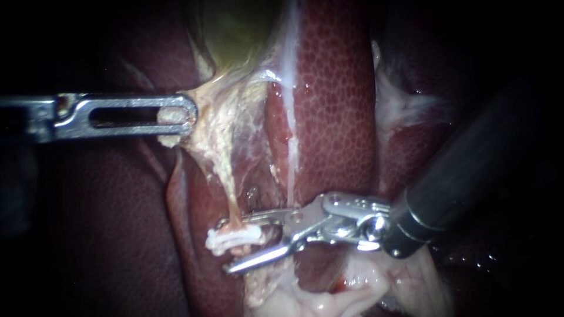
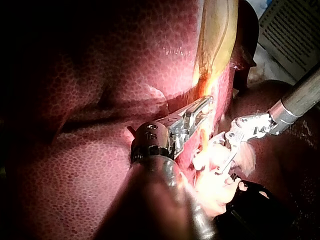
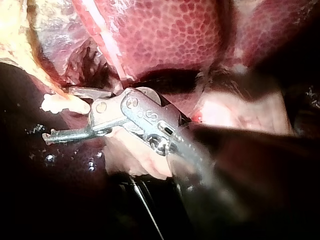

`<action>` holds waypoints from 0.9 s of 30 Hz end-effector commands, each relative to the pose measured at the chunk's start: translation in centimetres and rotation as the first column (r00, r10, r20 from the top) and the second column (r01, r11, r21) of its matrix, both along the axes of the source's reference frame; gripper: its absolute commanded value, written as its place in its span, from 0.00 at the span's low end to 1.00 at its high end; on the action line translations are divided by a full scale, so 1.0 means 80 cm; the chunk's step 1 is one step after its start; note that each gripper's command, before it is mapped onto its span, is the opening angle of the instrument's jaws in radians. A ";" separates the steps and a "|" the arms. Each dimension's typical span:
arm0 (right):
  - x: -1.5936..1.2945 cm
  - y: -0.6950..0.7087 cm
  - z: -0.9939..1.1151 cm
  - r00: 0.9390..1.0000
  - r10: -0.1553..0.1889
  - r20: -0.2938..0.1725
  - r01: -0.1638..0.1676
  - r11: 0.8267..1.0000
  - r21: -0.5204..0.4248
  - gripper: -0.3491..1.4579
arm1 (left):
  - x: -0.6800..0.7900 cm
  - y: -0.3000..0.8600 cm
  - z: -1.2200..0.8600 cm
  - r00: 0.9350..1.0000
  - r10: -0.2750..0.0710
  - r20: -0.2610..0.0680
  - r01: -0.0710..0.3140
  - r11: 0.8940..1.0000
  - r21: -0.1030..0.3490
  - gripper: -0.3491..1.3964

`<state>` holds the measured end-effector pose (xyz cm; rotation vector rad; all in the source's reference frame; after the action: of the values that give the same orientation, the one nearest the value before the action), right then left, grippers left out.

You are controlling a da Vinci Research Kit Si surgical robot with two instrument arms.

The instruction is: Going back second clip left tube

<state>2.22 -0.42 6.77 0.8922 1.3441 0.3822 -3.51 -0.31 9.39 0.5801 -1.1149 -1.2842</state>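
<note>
White clip [image 1: 241, 238] crosses the thin tube [image 1: 230, 202] over the liver [image 1: 335, 117], between the right instrument's [image 1: 222, 246] spread jaws. The left instrument [image 1: 187, 114] pinches pale tissue [image 1: 214, 126] taut. Backing out crooked could snag the clip and tear the tube.

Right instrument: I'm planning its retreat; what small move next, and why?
Probably ease the right instrument straight back along its shaft: it stands open, the white clip already sits across the tube, and the left instrument grips the tissue.
</note>
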 end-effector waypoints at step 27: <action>-0.0175 0.0113 -0.0150 0.999 0.046 0.000 -0.046 0.989 -0.144 0.52 | -0.0006 0.0001 0.0009 1.000 -0.001 -0.001 0.001 1.000 -0.002 0.00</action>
<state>0.82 0.48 5.56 0.7383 1.3733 0.3137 -3.57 -0.30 9.48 0.5778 -1.1163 -1.2831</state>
